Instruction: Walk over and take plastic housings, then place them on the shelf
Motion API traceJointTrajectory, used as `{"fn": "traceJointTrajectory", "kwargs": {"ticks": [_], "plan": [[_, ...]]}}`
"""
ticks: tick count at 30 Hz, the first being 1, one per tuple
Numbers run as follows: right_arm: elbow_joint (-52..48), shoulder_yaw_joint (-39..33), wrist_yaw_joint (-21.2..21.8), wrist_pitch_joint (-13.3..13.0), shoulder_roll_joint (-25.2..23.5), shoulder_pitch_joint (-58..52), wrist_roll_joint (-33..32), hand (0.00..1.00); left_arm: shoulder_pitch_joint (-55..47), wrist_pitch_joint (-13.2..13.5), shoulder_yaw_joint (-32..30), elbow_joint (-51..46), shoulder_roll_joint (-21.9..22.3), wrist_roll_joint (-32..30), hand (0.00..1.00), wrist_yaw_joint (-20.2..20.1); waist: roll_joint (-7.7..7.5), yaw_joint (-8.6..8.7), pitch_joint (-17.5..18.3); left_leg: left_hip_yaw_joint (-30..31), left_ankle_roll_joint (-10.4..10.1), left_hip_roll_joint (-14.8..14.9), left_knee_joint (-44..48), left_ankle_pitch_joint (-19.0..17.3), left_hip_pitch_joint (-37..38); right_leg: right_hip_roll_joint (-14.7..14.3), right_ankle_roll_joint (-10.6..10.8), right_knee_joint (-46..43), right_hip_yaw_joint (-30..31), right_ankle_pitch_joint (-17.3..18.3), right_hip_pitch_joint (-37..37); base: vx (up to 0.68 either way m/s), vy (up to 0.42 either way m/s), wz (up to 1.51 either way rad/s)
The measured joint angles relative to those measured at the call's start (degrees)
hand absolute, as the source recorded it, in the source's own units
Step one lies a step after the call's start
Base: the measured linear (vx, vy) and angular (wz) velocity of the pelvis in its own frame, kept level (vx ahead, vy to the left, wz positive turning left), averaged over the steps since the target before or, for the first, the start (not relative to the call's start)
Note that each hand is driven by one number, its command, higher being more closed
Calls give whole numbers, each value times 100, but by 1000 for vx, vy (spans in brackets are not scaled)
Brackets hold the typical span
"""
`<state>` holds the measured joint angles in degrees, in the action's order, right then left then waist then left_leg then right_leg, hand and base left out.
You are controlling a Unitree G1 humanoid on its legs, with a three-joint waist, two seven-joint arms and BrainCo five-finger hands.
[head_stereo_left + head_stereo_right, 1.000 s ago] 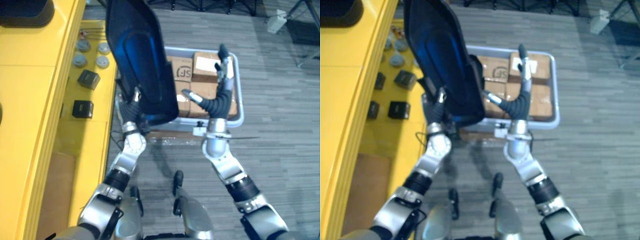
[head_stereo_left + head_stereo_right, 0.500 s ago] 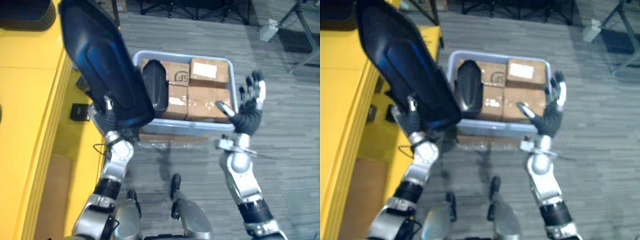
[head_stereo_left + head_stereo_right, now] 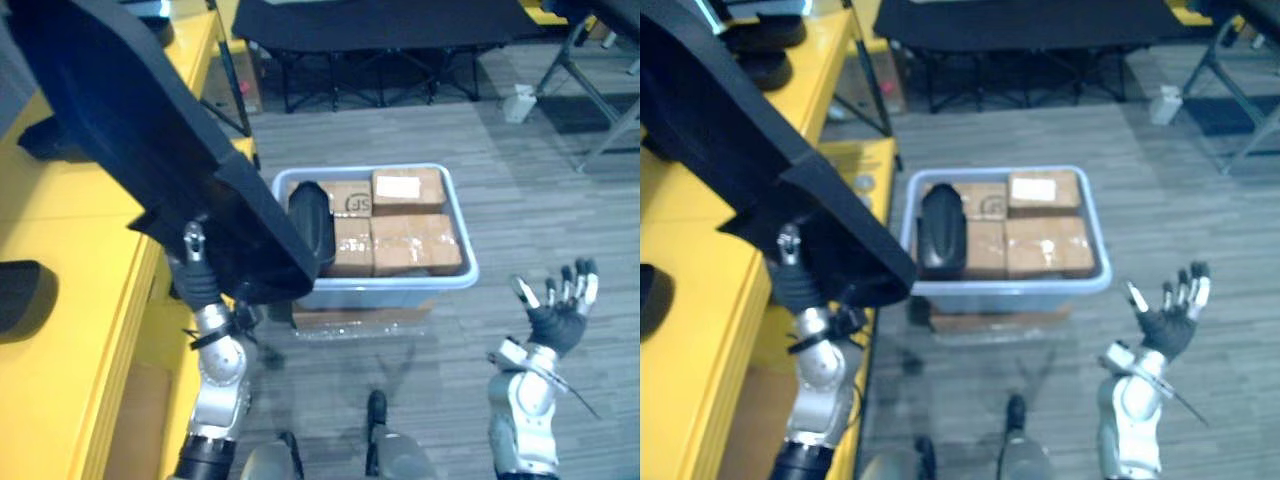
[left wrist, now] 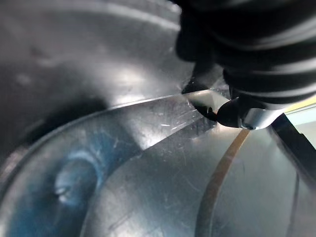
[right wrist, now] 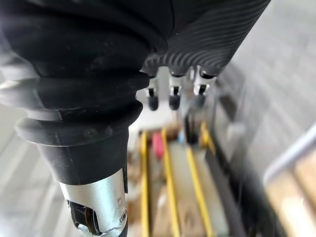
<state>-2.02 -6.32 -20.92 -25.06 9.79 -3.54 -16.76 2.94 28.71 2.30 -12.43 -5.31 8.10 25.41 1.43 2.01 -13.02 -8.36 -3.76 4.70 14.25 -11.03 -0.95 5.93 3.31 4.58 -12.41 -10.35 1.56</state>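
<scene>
Grey plank flooring (image 3: 560, 200) runs across my feed, with a yellow shelf (image 3: 70, 240) along the left side. Nearest to me on the right, the right hand (image 3: 556, 322) is raised over bare floor, palm up, its fingers straight and spread apart, holding nothing. On the near left, the left hand (image 3: 199, 285) is up beside the shelf edge. In its wrist view I see the thumb (image 4: 232, 112) clamped against the rim of the large black housing (image 3: 130, 150), so that hand is gripping it. That housing slants up and to the left from the hand, above the shelf top. One dark object (image 3: 18, 295) sits on the shelf at the left edge; I cannot tell what it is. Beyond the hands, mid-floor, stands one pale blue bin (image 3: 465, 268). Inside it I count four cardboard boxes (image 3: 1043, 190) packed two by two, and one second housing (image 3: 941, 228) lying on the left pair. That makes two housings off the shelf: one held, one in the bin. Farthest away, a black folding frame (image 3: 380, 25) spans the back.
</scene>
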Motion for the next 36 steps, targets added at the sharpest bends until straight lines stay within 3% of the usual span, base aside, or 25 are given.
{"fn": "traceJointTrajectory", "kwargs": {"ticks": [2,5,9,13,16,19,22,23,25,30,34,36], "plan": [[-1,316,-9,23,154,399,208,0,-11,-15,-50,-222,-231,43,100,-309,-15,-134,48,30,1,-9,-38,23,111,5,0,10,-41,-1,-114,-32,8,15],[-5,504,-34,166,219,797,321,0,-30,-112,-256,-351,-363,58,100,-639,-46,-165,201,187,15,-66,-110,81,106,56,16,56,-195,40,-171,-50,11,27],[27,544,35,582,302,958,285,0,-209,-313,-535,-403,-374,255,100,-941,-76,-307,264,321,35,-129,-206,174,181,92,23,56,-346,39,-265,-5,4,18],[55,544,635,754,312,955,47,0,-547,-562,-804,-402,-370,712,100,-1181,-92,-342,312,323,41,-142,-284,177,289,102,24,61,-365,75,-356,-4,6,3],[113,697,1115,763,306,979,-64,0,-749,-740,-1002,-402,-328,710,100,-1087,-109,-393,325,543,34,-158,-323,193,262,122,3,61,-591,161,-457,-17,-10,31],[423,1212,1235,811,265,1222,-80,0,-1147,-812,-1440,-441,-201,530,100,-882,-106,-630,347,861,0,-183,-416,283,262,118,-25,62,-958,272,-592,8,-37,60],[773,1880,1233,920,85,1655,-57,0,-1705,-879,-2335,-537,96,438,100,-541,-110,-1143,436,1324,-65,-182,-516,449,83,88,-13,62,-1450,270,-610,39,-52,67],[802,1922,1231,929,69,1679,-56,0,-1761,-879,-2406,-546,131,439,100,-533,-104,-1197,440,1367,-69,-185,-530,459,90,87,-14,62,-1476,270,-629,65,-31,60],[1079,2192,1203,938,-117,1804,-41,0,-2228,-875,-2872,-606,360,489,100,-454,-106,-1499,516,1679,-62,-241,-588,499,103,106,7,65,-1826,292,-792,66,9,66],[1497,2379,1030,1037,-489,2093,194,0,-2805,-750,-3351,-707,634,752,100,-537,-221,-1884,601,1921,15,-416,-575,472,92,262,108,64,-2191,501,-973,18,57,37],[1514,2365,972,1082,-501,2091,197,0,-2983,-710,-3444,-828,645,781,100,-657,-232,-1881,614,1967,50,-460,-568,452,34,304,107,24,-2277,523,-1021,4,67,13],[1517,2249,972,1149,-478,1963,201,0,-2968,-681,-3479,-838,647,789,100,-766,-282,-1752,647,2055,95,-506,-533,460,-60,335,150,9,-2542,569,-1104,37,28,59]]}}
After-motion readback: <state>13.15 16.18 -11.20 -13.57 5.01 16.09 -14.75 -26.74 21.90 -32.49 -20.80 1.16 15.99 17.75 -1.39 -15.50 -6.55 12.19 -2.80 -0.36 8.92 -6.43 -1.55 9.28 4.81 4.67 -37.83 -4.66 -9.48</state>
